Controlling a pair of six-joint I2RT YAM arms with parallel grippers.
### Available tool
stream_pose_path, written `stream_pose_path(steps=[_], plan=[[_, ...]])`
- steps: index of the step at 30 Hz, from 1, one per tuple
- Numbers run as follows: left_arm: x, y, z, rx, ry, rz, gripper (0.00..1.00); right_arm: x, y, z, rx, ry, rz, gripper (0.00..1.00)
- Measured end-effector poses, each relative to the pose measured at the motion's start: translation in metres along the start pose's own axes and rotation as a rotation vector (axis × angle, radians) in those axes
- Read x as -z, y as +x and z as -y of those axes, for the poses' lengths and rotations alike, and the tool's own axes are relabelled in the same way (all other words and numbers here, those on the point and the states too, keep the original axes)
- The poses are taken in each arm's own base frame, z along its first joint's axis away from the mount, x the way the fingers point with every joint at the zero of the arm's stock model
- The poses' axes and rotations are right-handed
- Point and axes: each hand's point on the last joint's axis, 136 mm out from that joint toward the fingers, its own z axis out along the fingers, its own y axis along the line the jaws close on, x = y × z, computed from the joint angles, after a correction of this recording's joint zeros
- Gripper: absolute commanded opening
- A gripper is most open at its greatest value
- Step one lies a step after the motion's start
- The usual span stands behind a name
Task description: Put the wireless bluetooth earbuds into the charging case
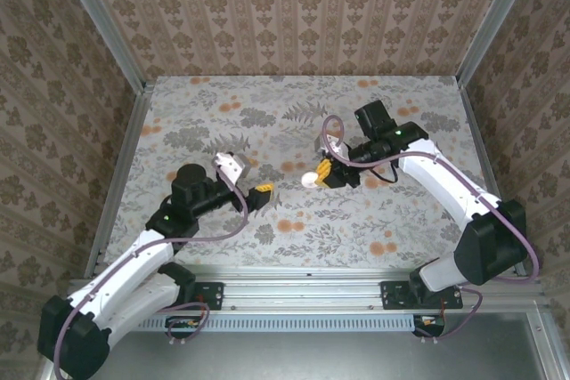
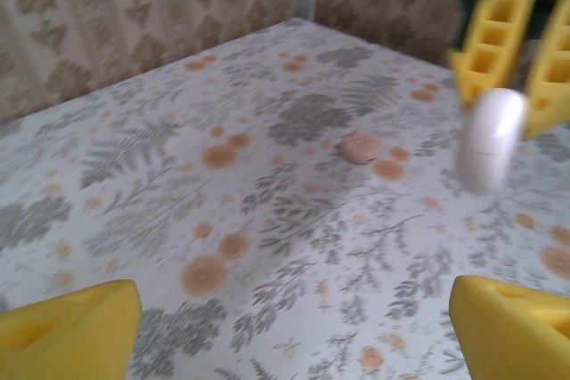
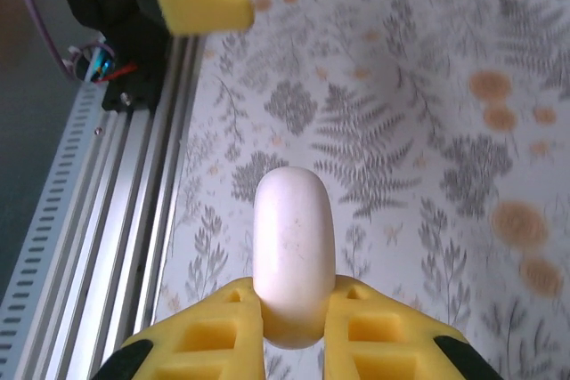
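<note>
The white oval charging case (image 3: 294, 251) looks closed and stands upright above the table, pinched at its lower end by my right gripper (image 3: 296, 291), which is shut on it. From above, the case (image 1: 309, 179) sits at the tip of the right gripper (image 1: 322, 173), near the middle of the table. My left gripper (image 1: 264, 191) is open a short way to the case's left, with nothing between its yellow fingers (image 2: 80, 327). The left wrist view shows the case (image 2: 488, 135) ahead and to the right, apart from the left gripper (image 2: 294, 309). The earbuds are out of view.
The floral tablecloth (image 1: 267, 122) covers the whole table, with patterned walls on three sides. A small pinkish round spot (image 2: 361, 147) lies ahead of the left gripper; I cannot tell whether it is print or an object. An aluminium rail (image 1: 303, 282) runs along the near edge.
</note>
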Motion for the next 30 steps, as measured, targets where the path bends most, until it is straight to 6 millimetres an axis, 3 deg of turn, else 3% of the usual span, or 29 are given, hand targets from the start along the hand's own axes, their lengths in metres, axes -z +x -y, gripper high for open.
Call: stream_pose_path(steps=[8, 13, 24, 30], plan=[[-0.004, 0.033, -0.041, 0.111, -0.231, -0.117, 0.92, 0.008, 0.044, 0.020, -0.220, 0.086, -0.120, 0.16], [-0.006, 0.050, -0.053, 0.146, -0.297, -0.181, 0.92, -0.005, 0.075, 0.037, -0.360, 0.084, -0.210, 0.15], [-0.019, 0.037, -0.062, 0.162, -0.315, -0.244, 0.93, -0.031, 0.121, 0.077, -0.561, 0.039, -0.418, 0.14], [-0.021, 0.048, -0.069, 0.182, -0.329, -0.292, 0.94, -0.033, 0.140, 0.095, -0.637, 0.063, -0.461, 0.16]])
